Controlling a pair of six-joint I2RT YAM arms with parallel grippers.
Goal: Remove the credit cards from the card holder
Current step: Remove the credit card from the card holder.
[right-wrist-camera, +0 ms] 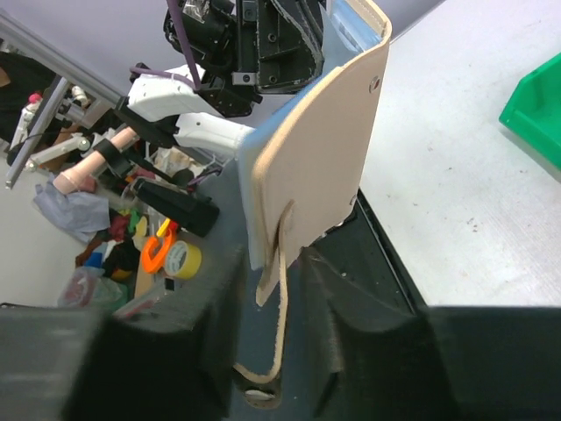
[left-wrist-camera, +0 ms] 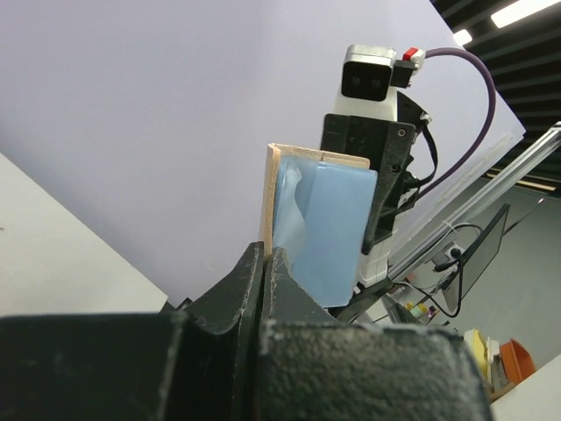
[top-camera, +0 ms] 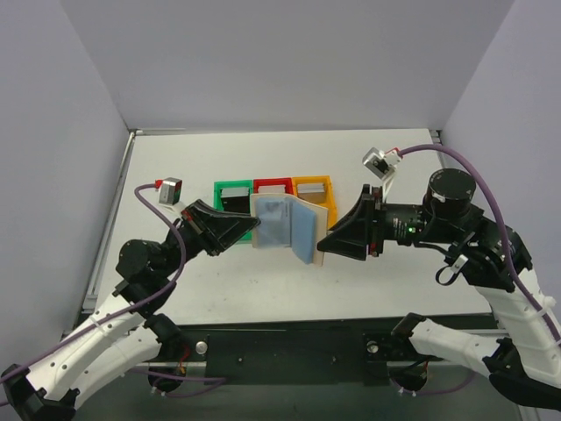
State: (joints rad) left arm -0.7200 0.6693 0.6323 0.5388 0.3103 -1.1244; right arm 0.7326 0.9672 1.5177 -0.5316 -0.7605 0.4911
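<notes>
Looking out from the near edge of the counter (top-camera: 219,289): the card holder (top-camera: 285,224) isn't lying on anything. It's up in the air over the middle of the counter, spread open like a book between the two arms.

The left fingers (top-camera: 252,230) are clamped tight on its left edge. The left wrist view shows them pinched together on the thin tan edge, with a light blue inner panel standing up right behind them.

The right fingers (top-camera: 321,247) sit at the holder's right edge. In the right wrist view they stand a bit apart, with the bottom of the tan outer panel and the snap tab (right-wrist-camera: 282,254) dangling in the gap. They don't look like they're squeezing anything.

Hard to make out: whether any cards sit in the blue pockets. There's something clear and crinkly over one panel, but I can't tell if it's a card.

Behind the holder, toward the far edge, three bins sit side by side: green bin (top-camera: 232,183), red bin (top-camera: 272,181), orange bin (top-camera: 313,179). The open holder covers most of the red one and part of its neighbours, so their contents are mostly hidden. The green one shows something pale and something black inside.
</notes>
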